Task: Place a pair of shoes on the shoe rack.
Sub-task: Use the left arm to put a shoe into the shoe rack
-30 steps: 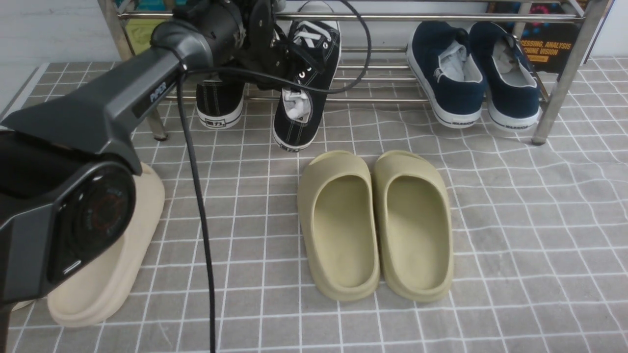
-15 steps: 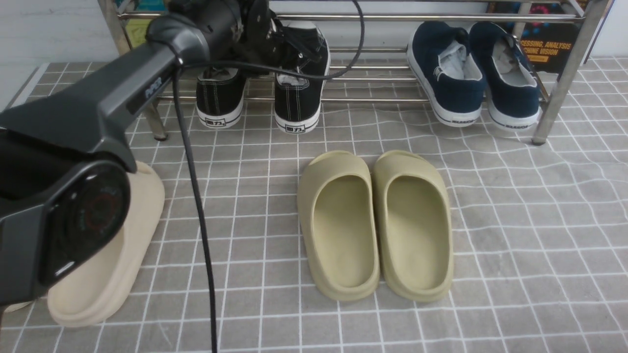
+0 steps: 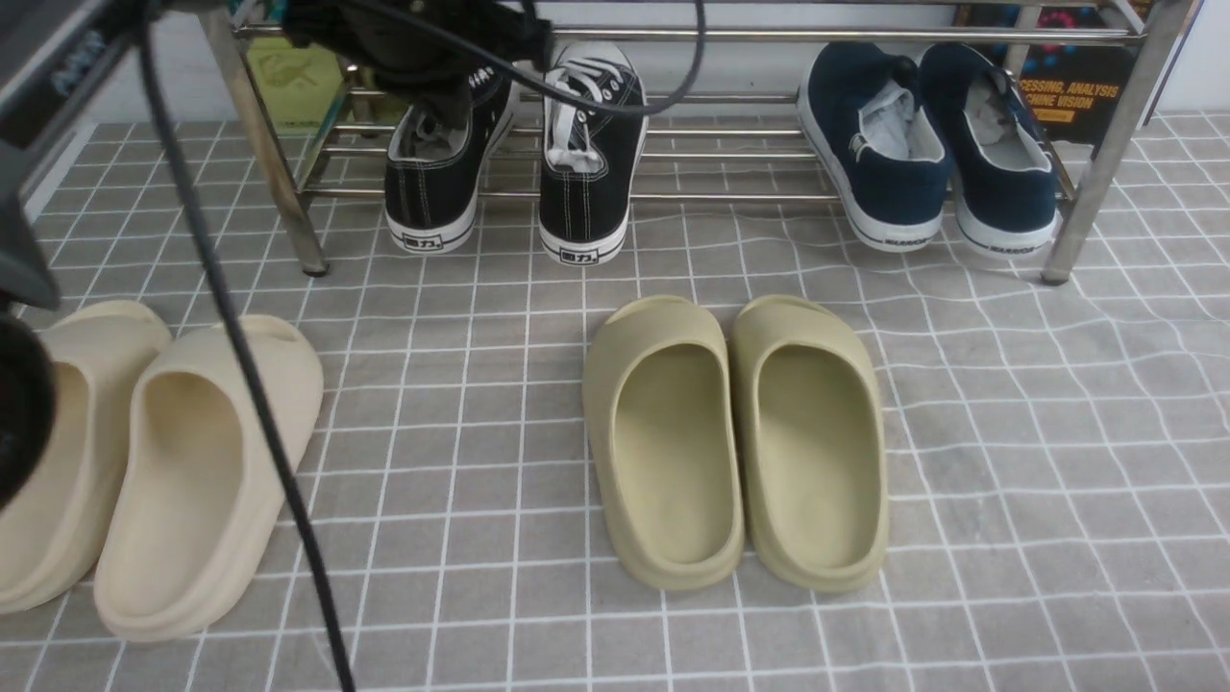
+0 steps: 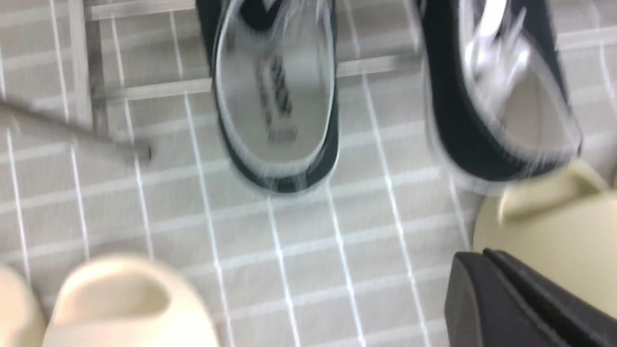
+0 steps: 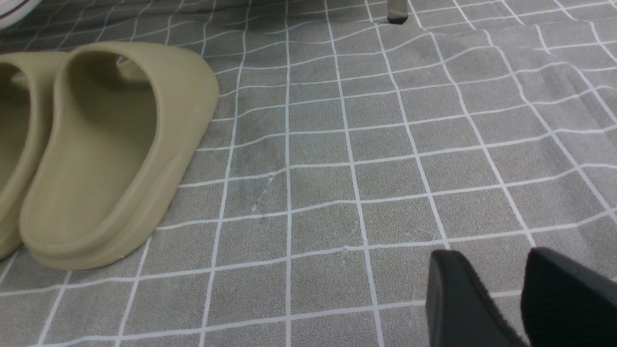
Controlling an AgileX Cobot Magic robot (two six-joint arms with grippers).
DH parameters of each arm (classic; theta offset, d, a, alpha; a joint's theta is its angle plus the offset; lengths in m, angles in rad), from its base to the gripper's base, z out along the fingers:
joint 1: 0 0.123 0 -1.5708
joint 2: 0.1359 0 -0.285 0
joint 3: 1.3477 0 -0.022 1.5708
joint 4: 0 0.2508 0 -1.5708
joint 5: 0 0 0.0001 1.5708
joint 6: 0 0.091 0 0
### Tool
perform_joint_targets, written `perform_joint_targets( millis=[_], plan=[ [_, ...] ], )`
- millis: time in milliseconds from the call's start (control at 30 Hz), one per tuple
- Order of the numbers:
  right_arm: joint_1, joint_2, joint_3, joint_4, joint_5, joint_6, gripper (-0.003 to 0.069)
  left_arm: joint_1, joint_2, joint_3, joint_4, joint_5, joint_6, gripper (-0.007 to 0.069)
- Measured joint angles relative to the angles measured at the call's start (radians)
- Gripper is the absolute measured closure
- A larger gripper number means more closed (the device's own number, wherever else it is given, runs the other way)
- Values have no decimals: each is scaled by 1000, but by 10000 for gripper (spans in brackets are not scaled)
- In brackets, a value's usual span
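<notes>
On the shoe rack [image 3: 865,35] both black sneakers [image 3: 588,183] sit side by side (placing looks done). Left jaws shut, empty; right jaws narrow, empty. Next: back away cleanly.

I see both black canvas low-tops on the rack [image 3: 730,196], lower tier, at its left end. Left shoe [image 3: 432,183] and right shoe [image 3: 588,163] sit upright side by side, a gap between them. Toes point in and the heels face me, overhanging the front tube. Left shoe angles slightly toward the right one, toe hidden. White soles, laces, stitching; printed heel tabs (unreadable). Rack: shiny steel tubes, thick corner legs.
</notes>
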Motion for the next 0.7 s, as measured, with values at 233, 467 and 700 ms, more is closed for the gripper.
perform_joint_targets(
  millis=[233,467,700],
  plan=[
    [0,0,0,0,0,0,419,122,5,267,-141,-204,22,638],
    [0,0,0,0,0,0,419,120,62,332,-144,-518,36,638],
    [0,0,0,0,0,0,419,119,84,333,-146,-657,36,638]
  ],
)
